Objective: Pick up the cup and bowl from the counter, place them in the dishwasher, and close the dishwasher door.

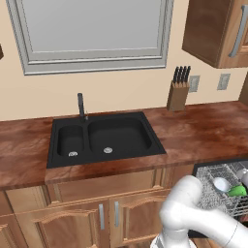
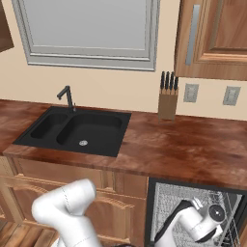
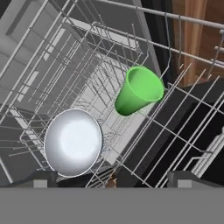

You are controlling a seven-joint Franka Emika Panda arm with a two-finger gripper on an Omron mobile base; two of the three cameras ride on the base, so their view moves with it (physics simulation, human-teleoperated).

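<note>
From where I'm driving, the counter (image 1: pixel 193 131) runs across the whole shot with the black sink (image 1: pixel 104 138) set into it. The dishwasher (image 2: pixel 159 202) sits open at about 5 o'clock in the right base view, its wire rack (image 3: pixel 65 65) out. In the hand view the bowl (image 3: pixel 73 142) lies in the rack at 8 o'clock, the cup (image 3: pixel 139 90) tipped over at 1 o'clock, apart. The gripper (image 3: pixel 113 177) is spread wide, grasping nothing.

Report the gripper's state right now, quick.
Gripper: open, holding nothing; the green cup and white bowl sit free in the dishwasher rack.
</note>
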